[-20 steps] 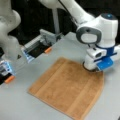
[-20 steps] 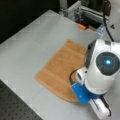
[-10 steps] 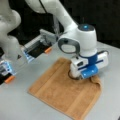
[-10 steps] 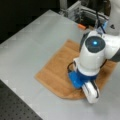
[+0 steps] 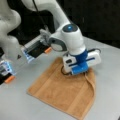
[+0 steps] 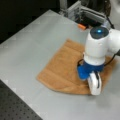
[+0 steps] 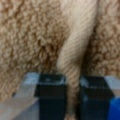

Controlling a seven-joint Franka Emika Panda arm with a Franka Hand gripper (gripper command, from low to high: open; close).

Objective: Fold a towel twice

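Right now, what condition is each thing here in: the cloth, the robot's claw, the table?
towel: spread on the table, its edge at a front view's right lifted and curling inward.
gripper: down on the towel, shut on a pinched ridge of its woven band.
table: bears the towel.

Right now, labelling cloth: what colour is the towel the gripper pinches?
Tan-brown towel, clearest in a front view.
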